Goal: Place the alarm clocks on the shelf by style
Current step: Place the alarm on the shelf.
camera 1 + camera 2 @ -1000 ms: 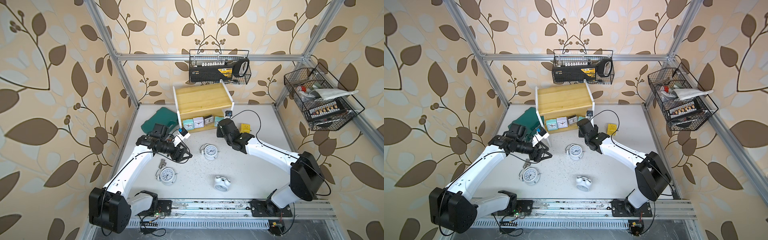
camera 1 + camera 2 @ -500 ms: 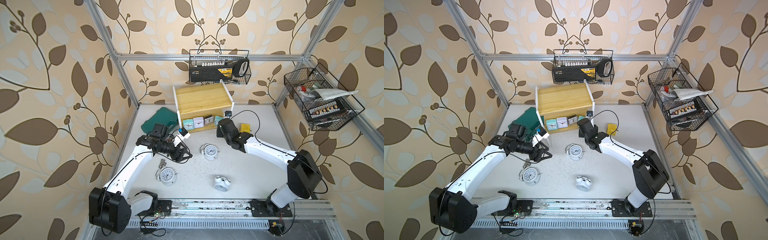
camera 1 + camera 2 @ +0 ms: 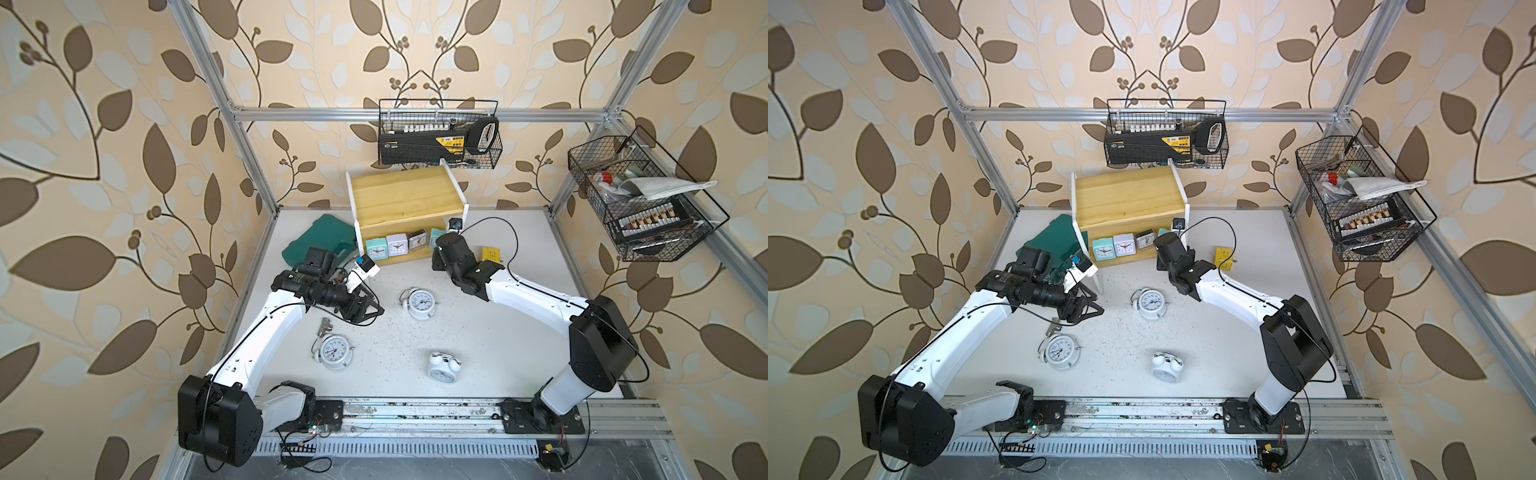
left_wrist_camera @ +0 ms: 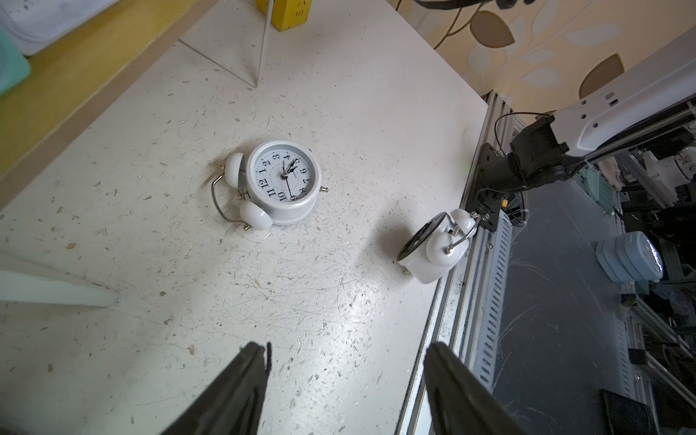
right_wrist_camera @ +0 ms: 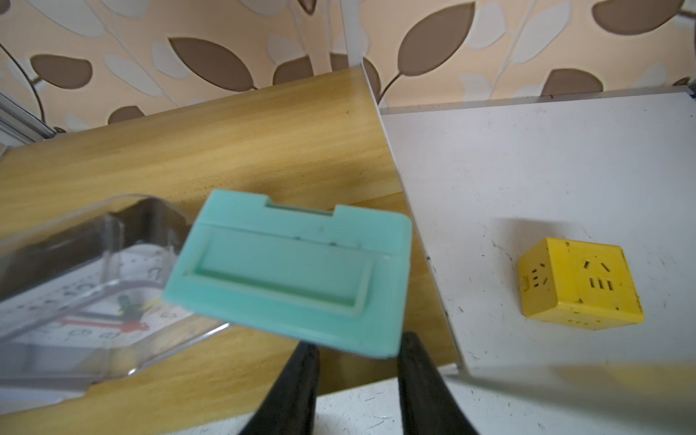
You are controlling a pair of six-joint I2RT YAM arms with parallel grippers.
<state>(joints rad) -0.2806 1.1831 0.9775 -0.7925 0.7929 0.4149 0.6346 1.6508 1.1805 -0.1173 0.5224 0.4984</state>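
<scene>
Four square alarm clocks stand in a row on the lower board of the shelf (image 3: 405, 195): the first mint clock (image 3: 376, 249), the lilac clock (image 3: 397, 245), the grey clock (image 3: 417, 240) and the second mint clock (image 5: 290, 275). This last one is at the row's right end, largely hidden behind the right arm in both top views. The right end effector (image 5: 357, 354) sits at its near edge, fingers a narrow gap apart. Whether they pinch it I cannot tell (the clock is blurred in the wrist view).

Three twin-bell clocks are on the table (image 3: 498, 332). The middle twin-bell clock (image 3: 420, 303) and the left twin-bell clock (image 3: 334, 351) lie dial up, and the front twin-bell clock (image 3: 444, 368) is near the front edge.

The left end effector (image 4: 346, 350) hangs released over bare table between those two, its fingers spread with nothing in them.

A yellow cube (image 5: 580, 286) rests beside the shelf's right leg, and a green case (image 3: 320, 239) lies to the shelf's left.
</scene>
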